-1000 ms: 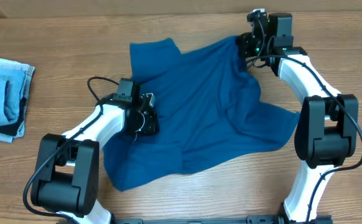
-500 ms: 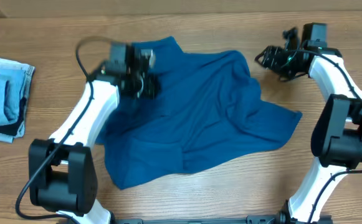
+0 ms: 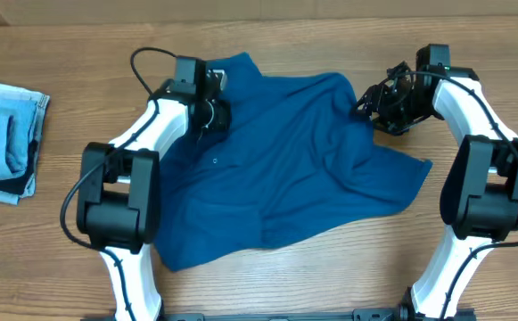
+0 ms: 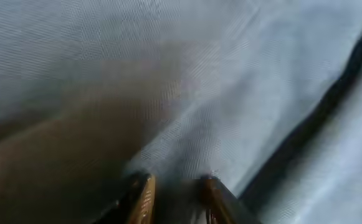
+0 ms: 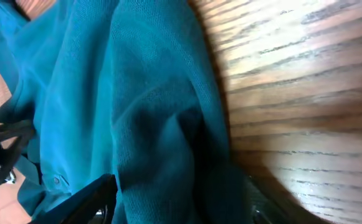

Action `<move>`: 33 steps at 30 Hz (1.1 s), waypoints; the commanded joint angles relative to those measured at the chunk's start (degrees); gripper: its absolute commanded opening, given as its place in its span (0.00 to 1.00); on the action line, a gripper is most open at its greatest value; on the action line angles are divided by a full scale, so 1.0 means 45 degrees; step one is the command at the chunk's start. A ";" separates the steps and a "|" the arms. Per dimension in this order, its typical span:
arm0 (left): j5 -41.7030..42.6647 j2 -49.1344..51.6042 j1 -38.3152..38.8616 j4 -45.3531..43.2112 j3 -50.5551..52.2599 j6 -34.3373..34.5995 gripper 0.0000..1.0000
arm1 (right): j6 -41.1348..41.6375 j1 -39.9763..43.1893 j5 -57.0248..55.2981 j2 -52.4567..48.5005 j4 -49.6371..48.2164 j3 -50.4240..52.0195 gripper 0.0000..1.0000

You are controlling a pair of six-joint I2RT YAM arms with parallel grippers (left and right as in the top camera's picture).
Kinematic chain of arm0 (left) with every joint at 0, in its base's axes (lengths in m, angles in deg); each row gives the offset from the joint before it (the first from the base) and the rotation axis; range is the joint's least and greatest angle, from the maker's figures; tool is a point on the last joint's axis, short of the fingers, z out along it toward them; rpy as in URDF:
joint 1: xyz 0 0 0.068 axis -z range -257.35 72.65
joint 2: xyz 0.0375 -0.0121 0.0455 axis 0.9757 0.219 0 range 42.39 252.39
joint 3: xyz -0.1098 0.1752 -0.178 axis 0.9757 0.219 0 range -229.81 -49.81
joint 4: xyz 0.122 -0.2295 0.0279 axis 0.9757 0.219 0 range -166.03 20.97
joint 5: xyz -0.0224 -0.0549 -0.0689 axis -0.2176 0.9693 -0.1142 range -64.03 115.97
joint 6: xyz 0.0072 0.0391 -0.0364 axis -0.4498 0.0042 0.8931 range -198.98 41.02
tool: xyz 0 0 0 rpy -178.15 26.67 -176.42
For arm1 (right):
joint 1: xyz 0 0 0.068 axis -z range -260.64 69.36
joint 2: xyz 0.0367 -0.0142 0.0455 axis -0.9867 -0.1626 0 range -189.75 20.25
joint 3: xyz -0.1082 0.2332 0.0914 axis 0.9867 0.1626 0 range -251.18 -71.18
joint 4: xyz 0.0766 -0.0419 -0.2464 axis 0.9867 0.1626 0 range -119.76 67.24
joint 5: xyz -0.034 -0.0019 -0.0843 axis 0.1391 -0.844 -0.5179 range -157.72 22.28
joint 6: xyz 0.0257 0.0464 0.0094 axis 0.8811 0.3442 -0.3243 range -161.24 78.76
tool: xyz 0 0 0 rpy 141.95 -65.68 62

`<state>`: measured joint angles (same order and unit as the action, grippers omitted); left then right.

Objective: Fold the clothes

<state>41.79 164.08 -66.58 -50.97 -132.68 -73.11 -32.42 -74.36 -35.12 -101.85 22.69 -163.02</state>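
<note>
You are working with the blue shirt lying rumpled and unfolded, stretching between the two grippers and sitting under both sets of fingertips. The left gripper is pressing into the cloth near the collar end. In its wrist view the left fingers are standing narrow with fabric right against their tips, and I cannot tell whether they are pinching any of it. The right gripper is sitting at the shirt's outer edge. The right fingers are standing wide, and a thick fold is bulging between them without being clamped.

Here is what you are risking, as I judge it. That fold between the right fingers is looking several layers deep, so closing there may be grabbing a bunch rather than one edge, and a lift would be dragging the whole shirt into a lump. The bare table is lying just outside the right fingers, so a low approach may be scraping wood and pushing the cloth away. If the left fingers are only pressing and not holding, the fabric may be sliding out from under them as soon as the other side is pulling.

Counting what is showing: one shirt, one pale denim pile lying well beyond the left fingers, two arms, two grippers, and two fingers on each.
</note>
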 commanded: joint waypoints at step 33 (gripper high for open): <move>-0.1447 0.2176 -0.3288 0.1166 -0.1802 0.0359 0.24 | -0.0636 0.1103 -0.1355 0.0267 0.0398 -0.1515 0.77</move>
<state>36.96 170.27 -81.82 -47.15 -141.46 -70.60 -35.24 -66.73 -43.47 -101.79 17.38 -169.42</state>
